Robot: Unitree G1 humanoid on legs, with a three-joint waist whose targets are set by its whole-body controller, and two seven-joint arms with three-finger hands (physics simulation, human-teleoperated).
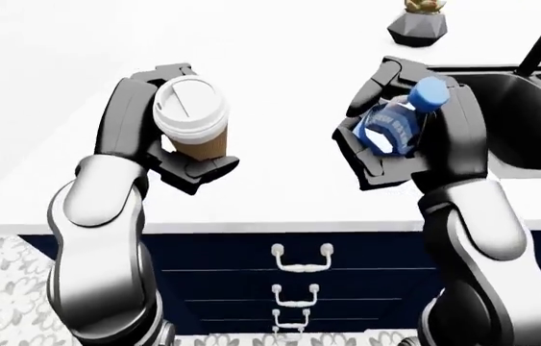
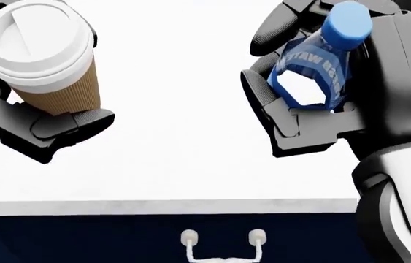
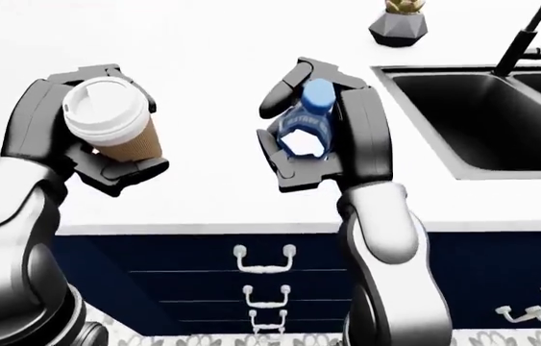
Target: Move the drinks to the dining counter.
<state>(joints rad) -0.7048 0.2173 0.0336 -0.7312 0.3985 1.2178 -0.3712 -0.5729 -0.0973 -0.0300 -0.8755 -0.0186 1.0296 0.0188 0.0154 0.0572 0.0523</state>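
left hand [image 2: 41, 118] clenched around coffee cup [image 2: 44, 60], held upright above white bench [image 2: 176, 164] | right hand [image 2: 315, 109] grasping water bottle [image 2: 318, 66], tilted | cup probably light, paper wall soft, better gripped low on sleeve | bottle smooth, maybe slippery, best held at middle

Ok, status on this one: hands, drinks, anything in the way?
Left hand shut on coffee cup. Right hand shut on water bottle. Both held above white counter, not set down. Sink right of bottle, small planter beyond; nothing blocking.
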